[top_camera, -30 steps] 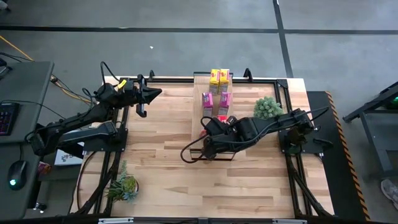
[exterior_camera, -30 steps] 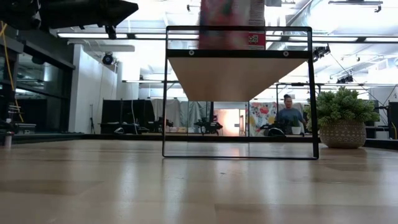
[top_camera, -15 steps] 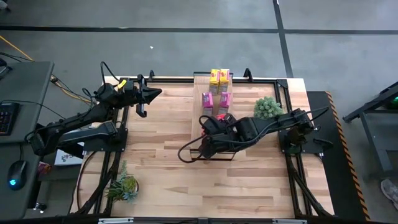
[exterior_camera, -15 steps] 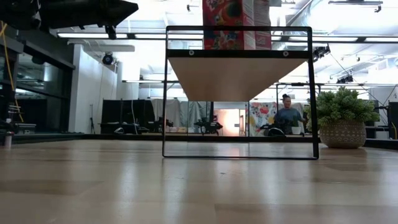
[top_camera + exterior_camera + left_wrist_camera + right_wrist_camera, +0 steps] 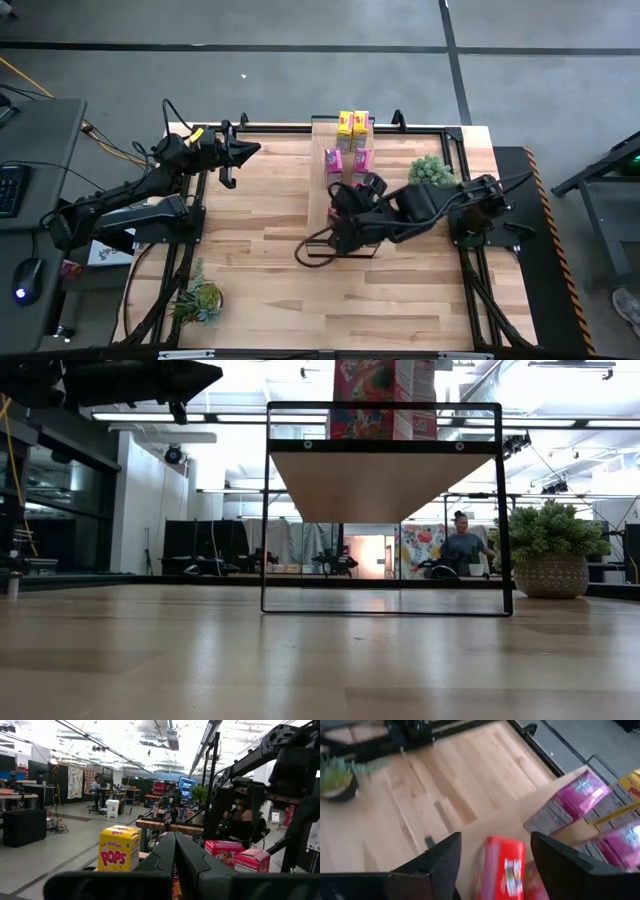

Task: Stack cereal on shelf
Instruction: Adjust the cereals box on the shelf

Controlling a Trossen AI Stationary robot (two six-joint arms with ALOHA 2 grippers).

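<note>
The bench [image 5: 250,260] carries the shelf [image 5: 322,170], where yellow boxes [image 5: 352,124], magenta boxes [image 5: 348,159] and red boxes [image 5: 501,868] stand. The right pincer [image 5: 492,857] hangs released above a red box; the left pincer [image 5: 245,151] waits clenched, well apart

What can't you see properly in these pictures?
- Red cereal boxes: in the high view the right arm hides them; the right wrist view blurs their print.
- Shelf: the low view shows only its underside; the boxes on top are cut off by the picture's edge.
- Right pincer: open above a red box, but whether it touches the box is unclear.
- Left pincer: shut; it blocks the lower part of its own view.
</note>
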